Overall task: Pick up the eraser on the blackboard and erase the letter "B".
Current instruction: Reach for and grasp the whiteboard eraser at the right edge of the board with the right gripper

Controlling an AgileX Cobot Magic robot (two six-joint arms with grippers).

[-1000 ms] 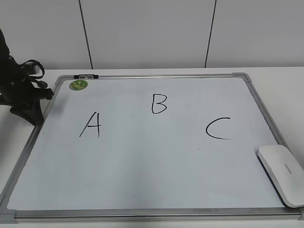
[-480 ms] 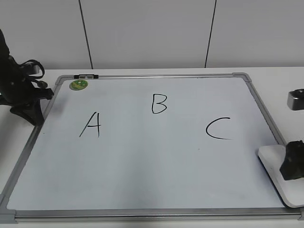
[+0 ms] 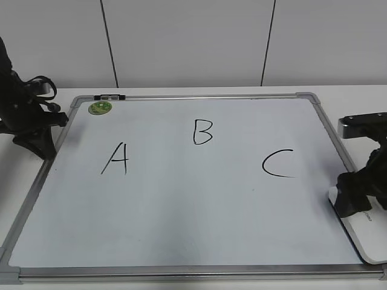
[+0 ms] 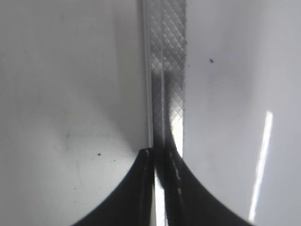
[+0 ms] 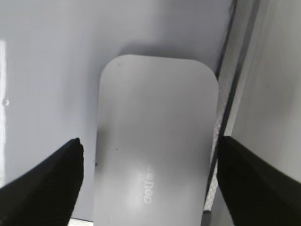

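Note:
The blackboard (image 3: 181, 205) is a white board with a silver frame, lying flat. The black letter "B" (image 3: 202, 132) is at its upper middle. The white eraser (image 3: 367, 234) lies at the board's right edge, partly over the frame. My right gripper (image 3: 361, 192) hangs over the eraser's upper end. In the right wrist view the right gripper (image 5: 150, 141) is open, its fingers on either side of the eraser (image 5: 155, 117), not touching it. My left gripper (image 3: 36, 142) rests at the board's left edge. In the left wrist view the left gripper (image 4: 156, 149) is shut and empty over the frame (image 4: 164, 70).
A black "A" (image 3: 116, 159) is at the left and a black "C" (image 3: 277, 164) at the right of the board. A round green magnet (image 3: 100, 108) and a small clip (image 3: 109, 96) sit at the top left corner. A white wall stands behind.
My right arm has come in from the right and moved leftward and down over the eraser, now covering its upper end. The left arm has not moved.

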